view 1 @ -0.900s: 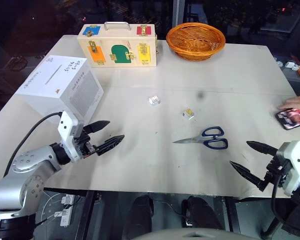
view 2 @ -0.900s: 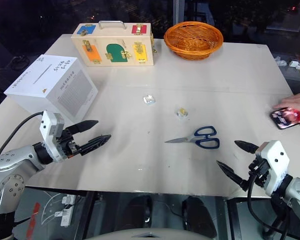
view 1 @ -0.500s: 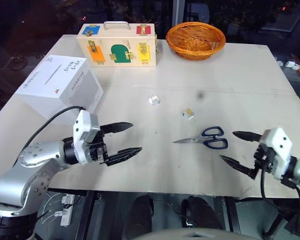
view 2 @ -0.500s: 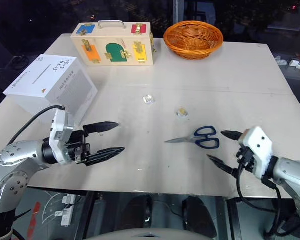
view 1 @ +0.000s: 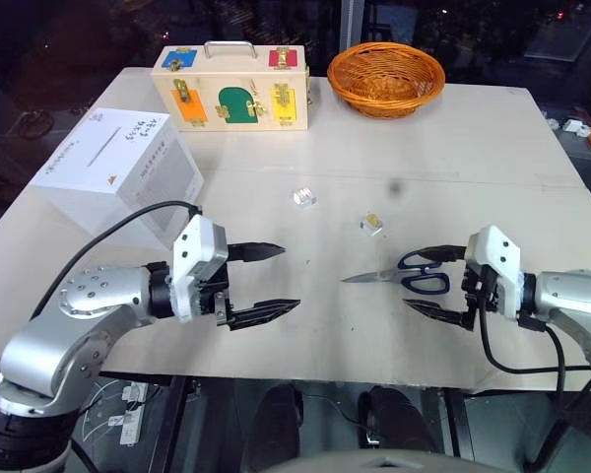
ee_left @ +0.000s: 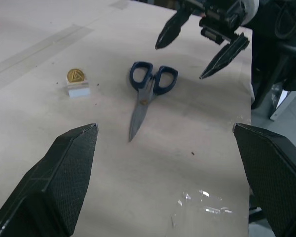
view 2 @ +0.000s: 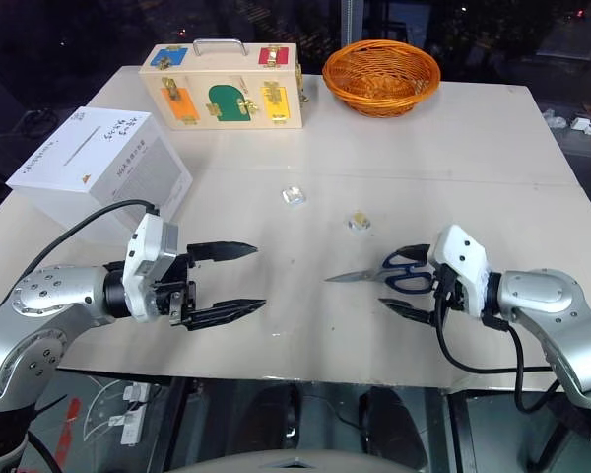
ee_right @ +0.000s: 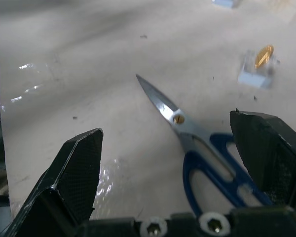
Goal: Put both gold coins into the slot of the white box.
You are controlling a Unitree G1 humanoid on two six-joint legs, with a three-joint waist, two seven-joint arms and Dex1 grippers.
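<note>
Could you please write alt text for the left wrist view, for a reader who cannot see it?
Blue-handled scissors lie closed on a pale table between the left hand's two open black fingers. A gold coin stands upright in a small clear holder beside them, and the right hand, also open, hovers beyond the scissor handles.

Bright overhead light falls evenly on the pale table (view 1: 453, 148) against a dark room behind, glare patches shining near its front edge, soft shadows beneath the scissors (view 1: 402, 273), and the wrist views' near fingers blur.
</note>
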